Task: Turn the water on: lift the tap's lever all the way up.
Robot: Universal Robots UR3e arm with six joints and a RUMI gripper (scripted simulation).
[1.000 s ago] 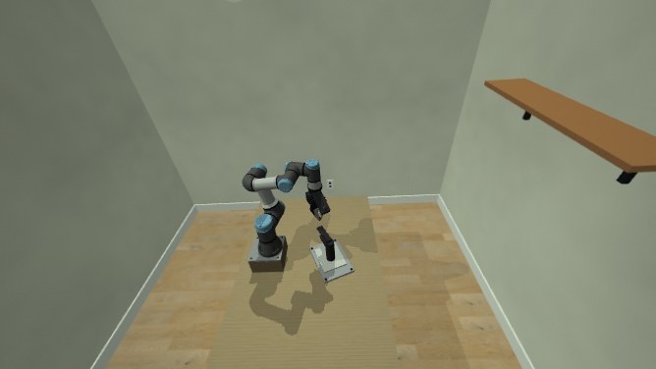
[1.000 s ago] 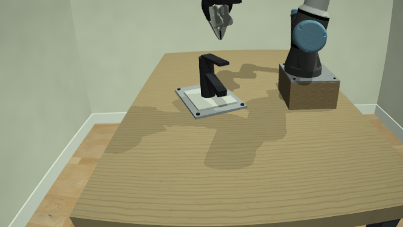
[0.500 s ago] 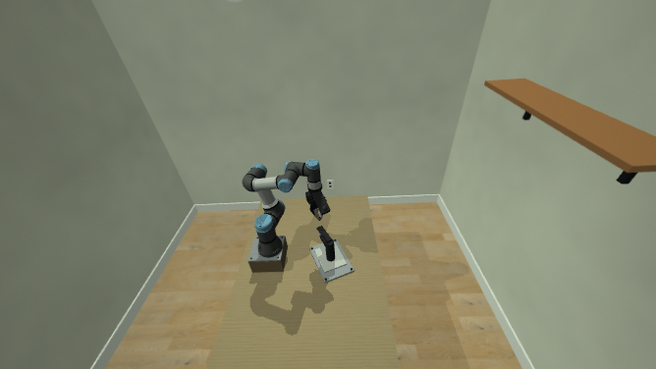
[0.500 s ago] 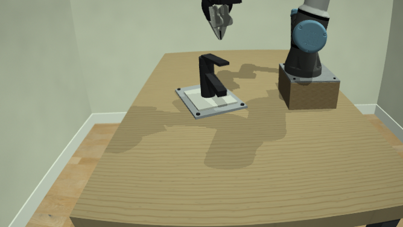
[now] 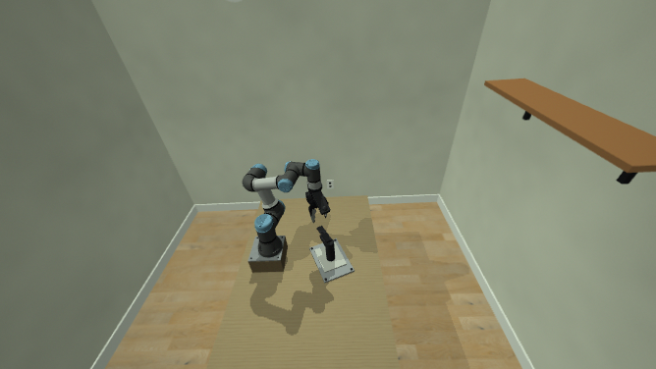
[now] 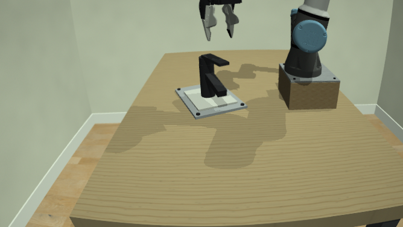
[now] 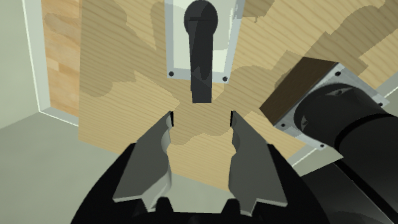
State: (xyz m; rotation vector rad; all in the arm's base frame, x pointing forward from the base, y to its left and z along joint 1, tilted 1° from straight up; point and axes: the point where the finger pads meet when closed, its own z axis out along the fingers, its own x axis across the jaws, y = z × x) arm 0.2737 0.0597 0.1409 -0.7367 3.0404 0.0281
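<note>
A black tap (image 6: 208, 76) stands on a grey plate (image 6: 211, 101) on the wooden table. Its lever (image 6: 216, 60) lies about level at the top and points to the right in the exterior view. The tap also shows in the top view (image 5: 326, 243) and from above in the wrist view (image 7: 201, 47). My gripper (image 6: 219, 34) hangs in the air above the lever, apart from it, with its fingers partly open and nothing between them. In the wrist view the gripper (image 7: 200, 120) has its fingertips just short of the lever's free end.
The arm's base block (image 6: 308, 89) stands on the table to the right of the tap. A wooden shelf (image 5: 574, 123) hangs on the right wall, far from the table.
</note>
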